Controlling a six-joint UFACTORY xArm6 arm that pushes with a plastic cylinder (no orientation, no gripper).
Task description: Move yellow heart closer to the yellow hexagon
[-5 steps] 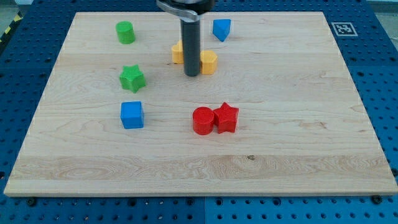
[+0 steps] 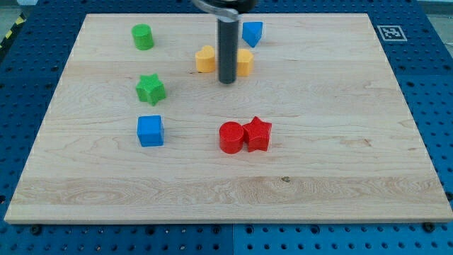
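Note:
Two yellow blocks lie near the view's top centre of the wooden board (image 2: 340,142). The left one (image 2: 205,59) looks like the yellow heart. The right one (image 2: 245,62) looks like the yellow hexagon, and its left part is hidden behind my rod. The dark rod comes down between them, and my tip (image 2: 226,82) rests on the board just below the gap, touching or nearly touching the right block's left side. A narrow gap separates the rod from the left block.
A blue wedge-like block (image 2: 252,32) sits just above the right yellow block. A green cylinder (image 2: 142,36), green star (image 2: 150,89) and blue cube (image 2: 150,131) are at the left. A red cylinder (image 2: 231,137) and red star (image 2: 258,134) touch below centre.
My tip has moved right and slightly up. The right yellow block has shifted up and to the right; the left yellow block has stayed in place.

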